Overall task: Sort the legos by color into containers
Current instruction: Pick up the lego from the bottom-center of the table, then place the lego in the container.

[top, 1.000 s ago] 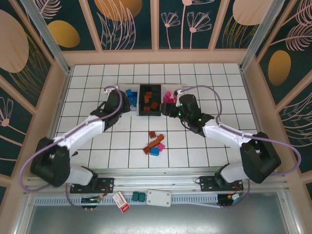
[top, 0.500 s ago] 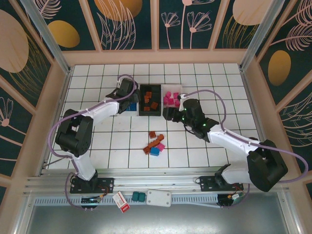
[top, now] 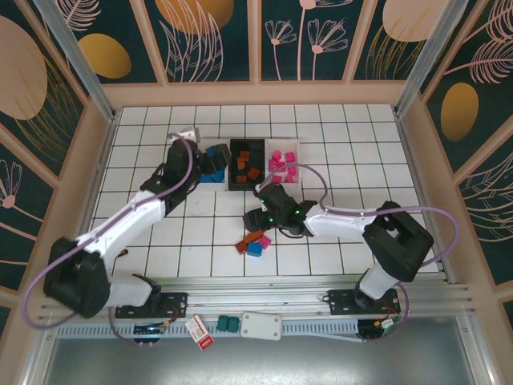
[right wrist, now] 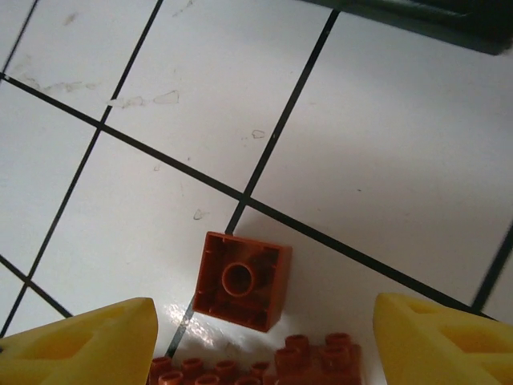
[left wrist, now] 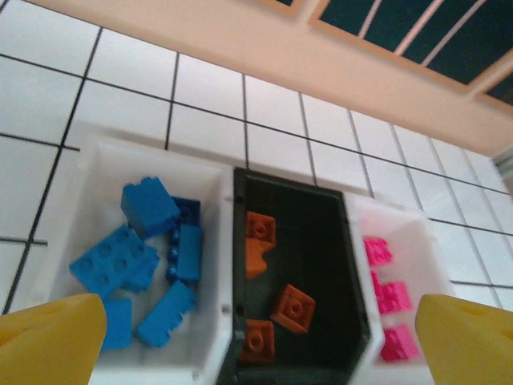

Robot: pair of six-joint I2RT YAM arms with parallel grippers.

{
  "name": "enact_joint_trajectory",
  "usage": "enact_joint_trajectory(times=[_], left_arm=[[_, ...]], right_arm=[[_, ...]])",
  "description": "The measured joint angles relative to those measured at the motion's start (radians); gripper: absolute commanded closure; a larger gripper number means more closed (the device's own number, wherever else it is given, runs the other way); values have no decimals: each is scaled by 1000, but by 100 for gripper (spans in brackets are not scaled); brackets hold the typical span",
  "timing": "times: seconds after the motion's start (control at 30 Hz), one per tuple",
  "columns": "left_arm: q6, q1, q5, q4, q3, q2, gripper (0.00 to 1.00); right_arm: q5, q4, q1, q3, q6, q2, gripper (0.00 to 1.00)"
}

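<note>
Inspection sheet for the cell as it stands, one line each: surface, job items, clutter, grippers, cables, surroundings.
Surface: white tiled table, faint scuffs on some tiles.
Job's things: blue legos in left white bin; orange-brown legos in black bin; pink legos in right white bin; loose pile of all three colours on the tiles.
Clutter: red-and-white tag, dark teal blocks and white box at the near edge.
Grippers: left gripper open, empty, above the bins; right gripper open over an upturned orange-brown brick, fingers apart from it.
Cables: purple cables loop along both arms.
Surroundings: dark floral wall panels, tan frame.
</note>
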Motion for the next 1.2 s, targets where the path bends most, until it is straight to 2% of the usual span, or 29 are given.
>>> enact_joint_trajectory(times=[0.13, 0.27, 0.43, 0.63, 0.8, 0.97, 1.1, 1.2], left_arm=[[-50, -69, -6, 14, -173, -176, 1], [-104, -81, -13, 2, -323, -324, 1], [-163, -81, -37, -40, -428, -446, 1], [-195, -81, -48, -74, -486, -494, 1], [-195, -81, -37, -80, -503, -499, 1], [-194, -81, -5, -72, -533, -494, 2], [-194, -81, 40, -61, -563, -477, 2], [-194, -82, 56, -60, -572, -467, 2]], right_arm=[[47, -21, 26, 55, -5, 63, 29], [95, -47, 50, 109, -21, 122, 36], [120, -63, 72, 148, -42, 190, 51], [123, -72, 82, 165, -58, 213, 71], [106, -69, 71, 166, -61, 200, 76], [41, -28, -14, 188, -68, 118, 77], [-2, 18, -114, 289, -72, 113, 77], [-8, 36, -169, 412, -73, 170, 74]])
